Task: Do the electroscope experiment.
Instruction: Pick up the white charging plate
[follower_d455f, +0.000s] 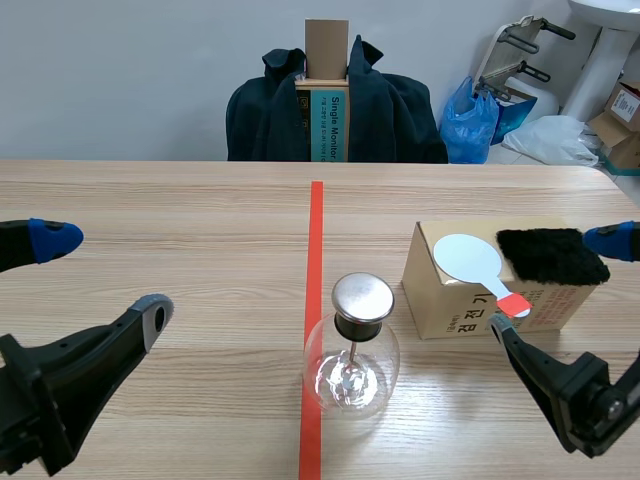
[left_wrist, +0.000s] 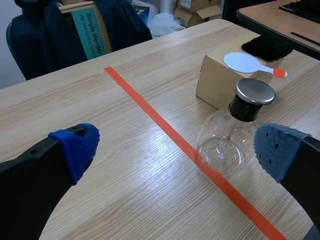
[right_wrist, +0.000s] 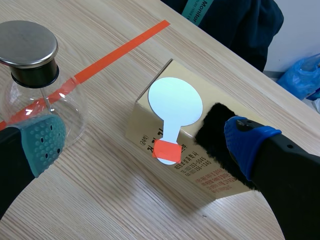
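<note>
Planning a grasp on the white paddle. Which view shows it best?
The right wrist view: the white paddle lies close and whole on the cardboard box, its taped handle overhanging the edge, beside the black fur. The scene view shows it smaller; the left wrist view, small, beyond the flask.

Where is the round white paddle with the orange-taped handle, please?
In the scene view the paddle lies atop the brown cardboard box, right of the glass flask, beside the black fur pad.

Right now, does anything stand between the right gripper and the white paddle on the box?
Nothing visible does. The white paddle lies bare on top of the box, ahead of the right gripper, between its open fingers. The black fur lies beside the paddle, not over it.
</note>
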